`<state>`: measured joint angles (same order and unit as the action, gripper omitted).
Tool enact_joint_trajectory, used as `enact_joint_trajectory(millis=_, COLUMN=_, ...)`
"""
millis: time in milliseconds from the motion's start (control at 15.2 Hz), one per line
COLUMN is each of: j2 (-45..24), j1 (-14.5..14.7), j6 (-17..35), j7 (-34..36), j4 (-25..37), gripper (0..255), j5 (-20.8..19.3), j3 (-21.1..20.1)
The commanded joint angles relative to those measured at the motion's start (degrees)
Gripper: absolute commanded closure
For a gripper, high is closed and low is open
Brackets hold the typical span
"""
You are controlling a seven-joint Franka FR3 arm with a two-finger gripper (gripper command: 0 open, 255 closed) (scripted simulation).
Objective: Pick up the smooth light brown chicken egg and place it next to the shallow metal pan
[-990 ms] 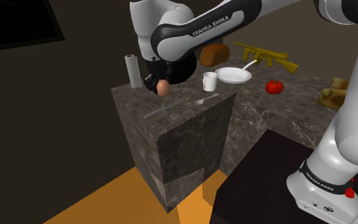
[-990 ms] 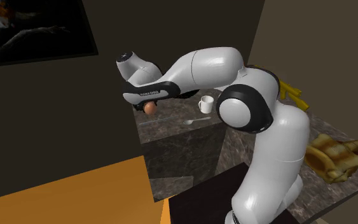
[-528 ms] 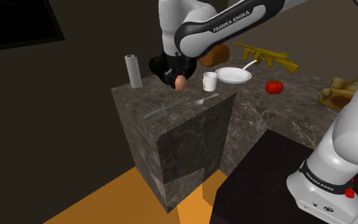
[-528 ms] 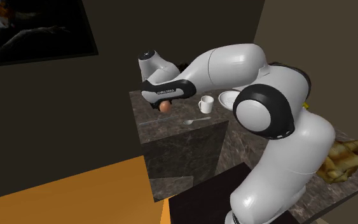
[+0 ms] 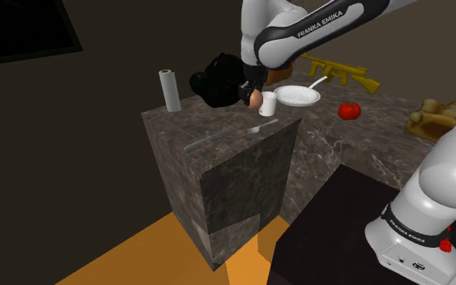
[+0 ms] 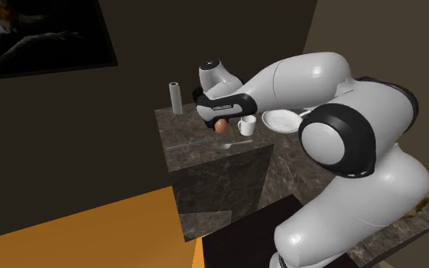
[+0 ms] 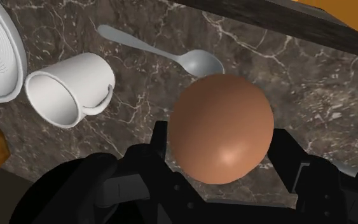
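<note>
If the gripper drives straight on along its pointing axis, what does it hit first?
The gripper, shut on the brown egg, points down at the dark marbled countertop. The egg would probably touch it first, close by the spoon. Depth is unclear.

Egg (image 7: 220, 130) in claw (image 7: 222, 145) over counter (image 7: 311, 83), beside mug (image 7: 69, 95); spoon (image 7: 171, 54) between mug, counter edge.
</note>
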<state>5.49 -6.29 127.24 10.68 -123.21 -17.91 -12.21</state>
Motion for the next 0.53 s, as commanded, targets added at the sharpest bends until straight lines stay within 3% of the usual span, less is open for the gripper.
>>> enact_joint_trajectory(millis=0, j2=1.8, j1=-1.2, j6=1.0, j7=-3.1, j4=-1.9, gripper=255, j5=0.7, j3=1.6)
enact_joint_trajectory(millis=462, j2=5.6, j1=-5.0, j6=4.6, j7=-13.6, j4=-6.7, gripper=255, j5=2.2, j3=8.0)
